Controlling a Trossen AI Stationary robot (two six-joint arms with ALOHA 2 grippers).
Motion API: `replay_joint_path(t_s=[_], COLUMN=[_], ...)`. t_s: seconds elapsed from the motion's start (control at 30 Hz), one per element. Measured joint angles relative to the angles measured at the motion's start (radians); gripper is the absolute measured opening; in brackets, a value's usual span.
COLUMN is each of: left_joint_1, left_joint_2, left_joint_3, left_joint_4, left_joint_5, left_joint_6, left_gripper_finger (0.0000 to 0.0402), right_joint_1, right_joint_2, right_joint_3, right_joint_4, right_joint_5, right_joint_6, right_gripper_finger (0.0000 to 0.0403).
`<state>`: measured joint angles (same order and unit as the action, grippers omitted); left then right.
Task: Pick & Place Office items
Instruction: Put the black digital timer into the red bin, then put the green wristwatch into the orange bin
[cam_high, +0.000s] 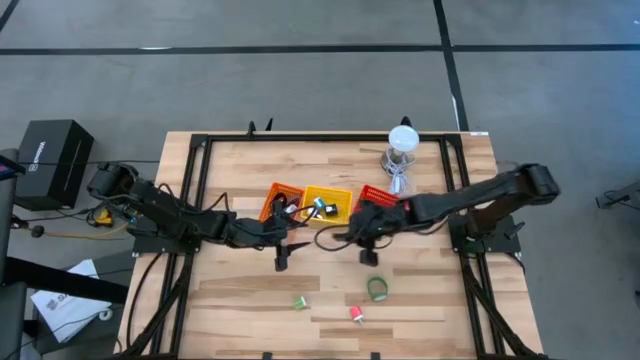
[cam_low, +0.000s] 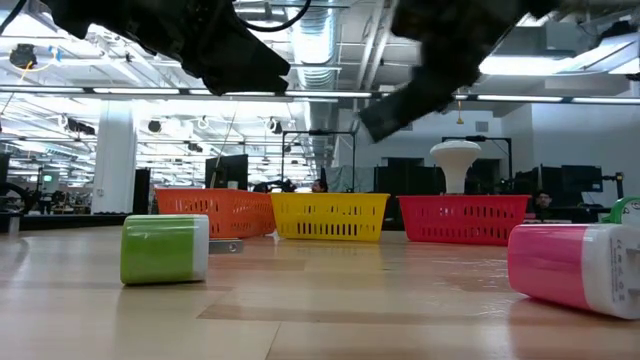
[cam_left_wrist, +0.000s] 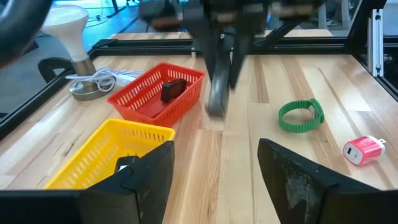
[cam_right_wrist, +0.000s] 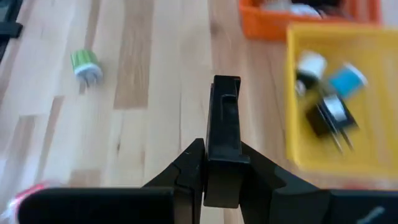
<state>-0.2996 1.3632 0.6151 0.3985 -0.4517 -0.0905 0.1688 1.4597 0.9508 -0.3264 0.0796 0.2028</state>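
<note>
- We are seeing three mesh baskets in a row on the desk (cam_high: 240, 300): the orange basket (cam_high: 281, 201), the yellow basket (cam_high: 328, 203) holding small black, white and blue pieces (cam_right_wrist: 326, 93), and the red basket (cam_left_wrist: 155, 93) holding one dark piece (cam_left_wrist: 173, 89).
- Our right hand (cam_right_wrist: 222, 186) is gripping a slim black item (cam_right_wrist: 222, 137) above bare wood beside the yellow basket.
- Our left hand (cam_left_wrist: 214, 168) is hovering with fingers apart near the yellow basket.
- A green ring (cam_high: 377, 290), a green piece (cam_high: 300, 302) and a pink piece (cam_high: 356, 314) are lying loose on the desk's near half.
- A white-topped lamp (cam_high: 401, 146) is standing beyond the red basket.
</note>
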Motion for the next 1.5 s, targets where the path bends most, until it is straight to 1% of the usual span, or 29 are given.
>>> replay_joint_path(t_s=[0.1,0.23,0.3,0.4,0.53,0.7,0.9,1.1,1.23,1.33,1.5], left_joint_1=[0.000,0.000,0.000,0.000,0.000,0.000,0.000,0.000,0.000,0.000,0.000], left_joint_2=[0.000,0.000,0.000,0.000,0.000,0.000,0.000,0.000,0.000,0.000,0.000], left_joint_3=[0.000,0.000,0.000,0.000,0.000,0.000,0.000,0.000,0.000,0.000,0.000], left_joint_4=[0.000,-0.001,-0.001,-0.001,-0.001,0.001,0.003,0.005,0.006,0.006,0.004], left_joint_5=[-0.001,-0.001,-0.001,-0.001,-0.001,0.000,0.000,0.000,0.004,0.003,0.003], left_joint_6=[0.000,0.000,0.000,0.000,0.000,-0.004,-0.004,-0.004,-0.004,-0.004,-0.004], left_gripper_finger=[0.0221,0.0216,0.0214,0.0213,0.0213,0.0213,0.0213,0.0213,0.0213,0.0213,0.0213], right_joint_1=[0.000,0.000,0.000,-0.005,-0.022,-0.060,-0.103,-0.128,-0.124,-0.122,-0.099], right_joint_2=[-0.089,-0.157,-0.176,-0.178,-0.144,-0.068,0.031,0.108,0.144,0.167,0.177], right_joint_3=[0.000,-0.003,-0.030,-0.085,-0.123,-0.122,-0.116,-0.028,0.049,0.117,0.229], right_joint_4=[-0.162,-0.389,-0.437,-0.433,-0.407,-0.359,-0.328,-0.439,-0.501,-0.558,-0.673], right_joint_5=[0.053,0.206,0.273,0.342,0.348,0.345,0.340,0.314,0.311,0.306,0.233], right_joint_6=[0.064,0.174,0.240,0.311,0.319,0.318,0.245,0.241,0.202,0.208,0.214], right_gripper_finger=[0.0065,0.0065,0.0065,0.0065,0.0065,0.0066,0.0076,0.0115,0.0148,0.0170,0.0192])
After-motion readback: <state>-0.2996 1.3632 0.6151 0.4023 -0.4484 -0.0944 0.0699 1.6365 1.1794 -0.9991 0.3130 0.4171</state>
